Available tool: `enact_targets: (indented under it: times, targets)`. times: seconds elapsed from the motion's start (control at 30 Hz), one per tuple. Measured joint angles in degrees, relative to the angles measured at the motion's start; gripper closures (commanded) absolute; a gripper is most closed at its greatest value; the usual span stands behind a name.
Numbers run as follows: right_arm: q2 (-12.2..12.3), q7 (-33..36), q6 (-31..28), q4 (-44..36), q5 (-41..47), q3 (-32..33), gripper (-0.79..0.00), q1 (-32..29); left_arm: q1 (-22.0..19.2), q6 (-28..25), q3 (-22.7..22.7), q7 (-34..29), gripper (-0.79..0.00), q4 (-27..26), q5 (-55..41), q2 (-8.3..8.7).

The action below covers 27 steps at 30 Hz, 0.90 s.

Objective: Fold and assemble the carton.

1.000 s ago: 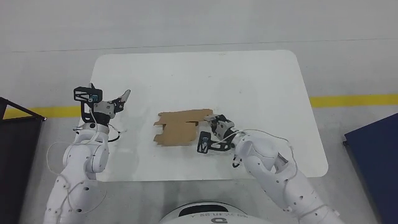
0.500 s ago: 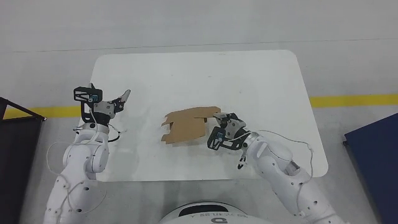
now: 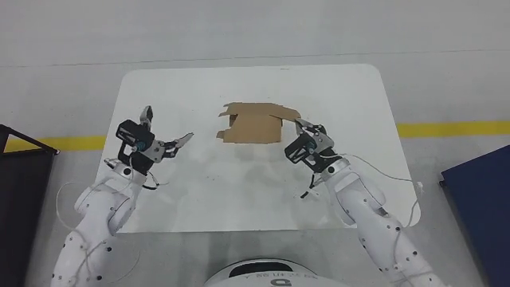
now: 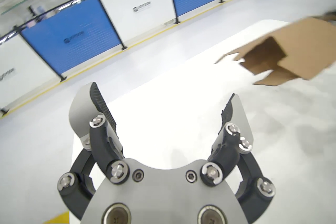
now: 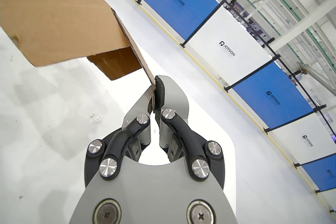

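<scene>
A brown cardboard carton point(image 3: 253, 122), partly unfolded with loose flaps, hangs above the middle of the white table point(image 3: 335, 96). My right gripper point(image 3: 298, 131) is shut on the carton's right edge; the right wrist view shows the carton point(image 5: 52, 12) lifted off the table with that gripper point(image 5: 154, 89) pinching a panel edge. My left gripper point(image 3: 166, 137) stands open over the table's left part, well apart from the carton. In the left wrist view that gripper point(image 4: 162, 101) holds nothing, and the carton point(image 4: 286, 57) floats farther off.
The table's near edge runs beneath both arms. A yellow floor line point(image 3: 454, 128) passes beside the table. A dark object point(image 3: 20, 183) stands at the left and a blue one point(image 3: 482, 199) at the right.
My right gripper has lifted the carton off the table and carried it away from the robot and to the right. My left arm has shifted right and turned toward the carton.
</scene>
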Motion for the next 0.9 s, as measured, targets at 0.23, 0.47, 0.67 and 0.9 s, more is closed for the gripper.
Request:
enact_targets:
  times: [0.23, 0.47, 0.67, 0.9]
  targets:
    - [-0.57, 5.33, 2.33, -0.67, 3.67, 0.78, 0.000, 0.80, 1.84, 1.33, 3.61, 3.37, -0.785, -2.87, 10.84, 0.20]
    - [-1.20, 8.95, 4.49, -0.70, 1.03, -1.31, 0.000, 1.73, 0.94, 16.64, 9.38, 7.74, -0.785, -5.35, 25.87, -0.30]
    - [-1.63, 10.80, 5.19, -1.50, 0.10, -2.57, 0.000, 1.61, -2.49, 30.53, 17.33, 5.94, -0.785, -3.34, 42.45, -1.23]
    - [-1.67, 10.96, 6.42, -3.82, -1.98, -2.22, 0.000, -1.02, -5.96, 34.29, 22.66, -0.08, -0.785, -0.21, 51.97, -2.10]
